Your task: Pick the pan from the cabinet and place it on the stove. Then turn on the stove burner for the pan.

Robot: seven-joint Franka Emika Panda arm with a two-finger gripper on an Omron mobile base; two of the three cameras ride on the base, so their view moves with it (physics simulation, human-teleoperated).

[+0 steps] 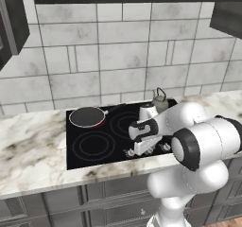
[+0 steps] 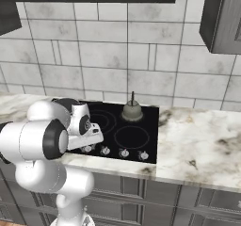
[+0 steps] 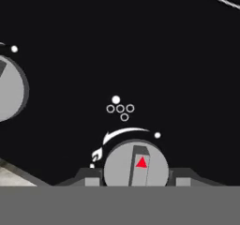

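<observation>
While the pan (image 1: 87, 117) sits on the stove's (image 1: 82, 152) back-left burner, well apart from me, my hand (image 3: 136, 182) closes its fingers on either side of a front knob (image 3: 135, 165).

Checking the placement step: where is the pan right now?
In the left base view the pan sits on the stove, at its far left corner, with the kettle at the far right corner.
</observation>
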